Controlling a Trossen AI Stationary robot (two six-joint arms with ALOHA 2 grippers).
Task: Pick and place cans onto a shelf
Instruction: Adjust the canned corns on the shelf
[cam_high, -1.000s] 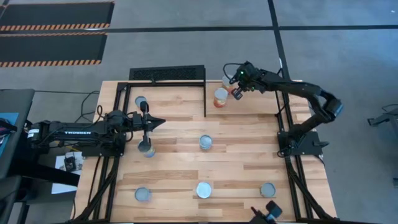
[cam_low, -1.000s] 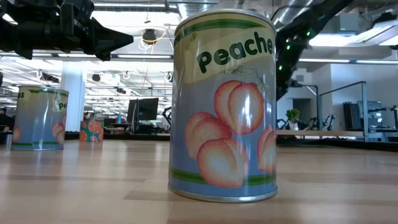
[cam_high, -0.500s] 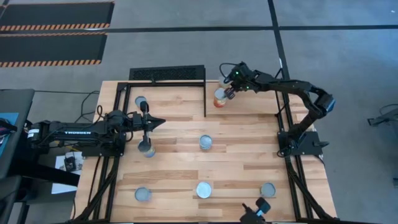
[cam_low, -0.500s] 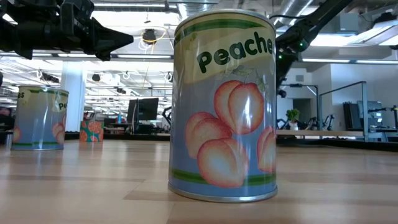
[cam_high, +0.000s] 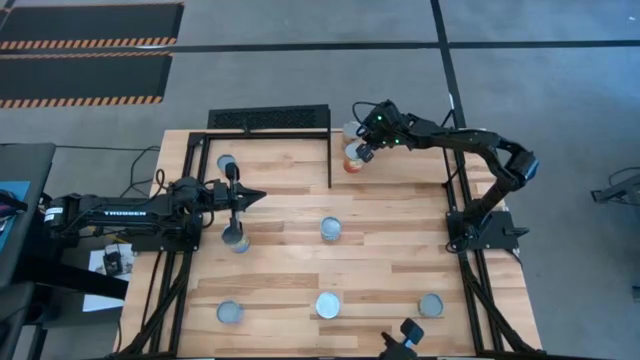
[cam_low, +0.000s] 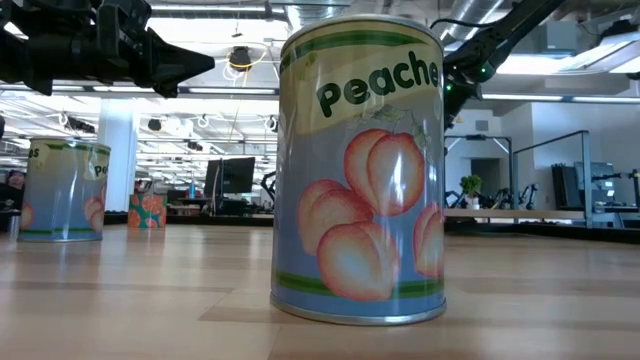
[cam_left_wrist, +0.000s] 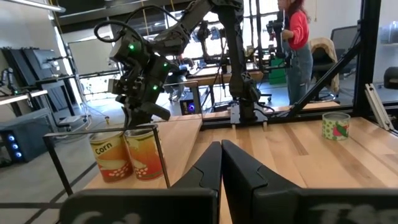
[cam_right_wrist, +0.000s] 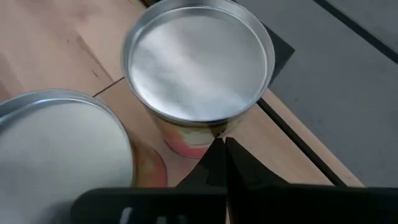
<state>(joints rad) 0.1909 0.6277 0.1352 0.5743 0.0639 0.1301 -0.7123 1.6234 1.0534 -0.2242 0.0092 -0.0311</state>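
Observation:
Two orange-labelled cans stand side by side on their bases at the table's far edge (cam_high: 354, 157), (cam_high: 350, 131). They show as corn cans in the left wrist view (cam_left_wrist: 109, 155), (cam_left_wrist: 143, 153) and as silver lids in the right wrist view (cam_right_wrist: 198, 62), (cam_right_wrist: 56, 149). My right gripper (cam_high: 363, 151) is shut and slants down against the side of the farther one; its tips (cam_right_wrist: 219, 149) sit at the edge of that can's lid. My left gripper (cam_high: 258, 197) is shut and empty over the table's left part. Several other cans stand on the wood, one being the peach can (cam_low: 360, 170).
A black wire shelf (cam_high: 268, 118) stands at the far edge, with a black upright bar (cam_high: 330, 160) beside the two cans. Loose cans (cam_high: 331, 229), (cam_high: 237, 240), (cam_high: 226, 163) stand mid-table; three more stand along the near edge. A person (cam_left_wrist: 297, 43) stands beyond the table.
My right gripper has gone a short way toward the table's left edge, pushing against the side of the farther of the two far cans. That can has shifted left; the other cans have stayed in place. A dark object at the table's near edge has shifted left.

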